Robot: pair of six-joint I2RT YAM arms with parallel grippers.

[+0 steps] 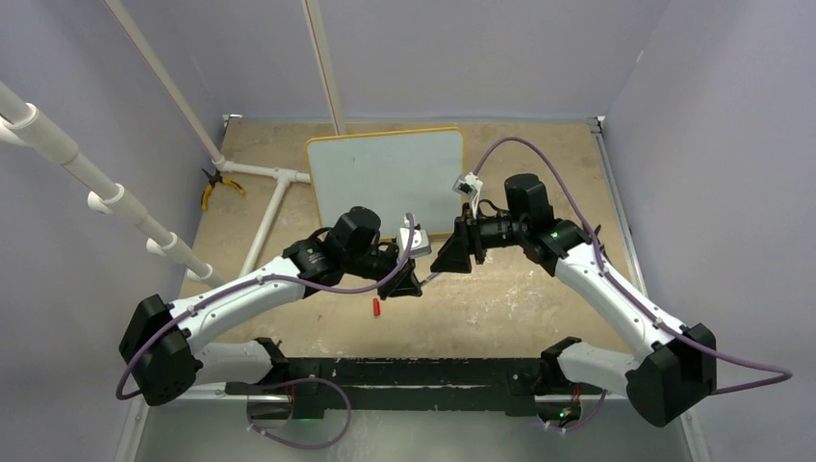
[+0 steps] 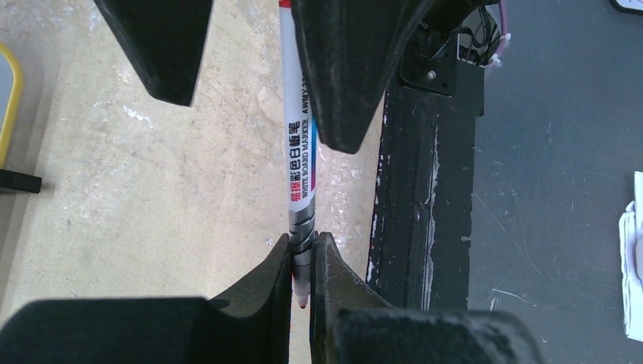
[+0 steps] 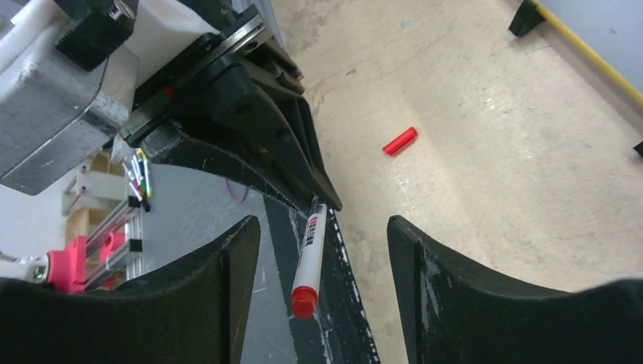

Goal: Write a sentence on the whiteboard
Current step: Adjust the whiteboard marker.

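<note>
The whiteboard stands at the back of the table, white with a yellow frame; its face is blank and no sentence shows on it. Its yellow edge also shows in the right wrist view and the left wrist view. My left gripper is shut on a white marker near its uncapped red tip. The marker's red rear end sticks out between the fingers of my right gripper, which is open and not touching it. A red cap lies on the table.
A white pipe frame and yellow-handled pliers lie at the left of the table. A black rail runs along the near edge. The board's black foot rests on the table.
</note>
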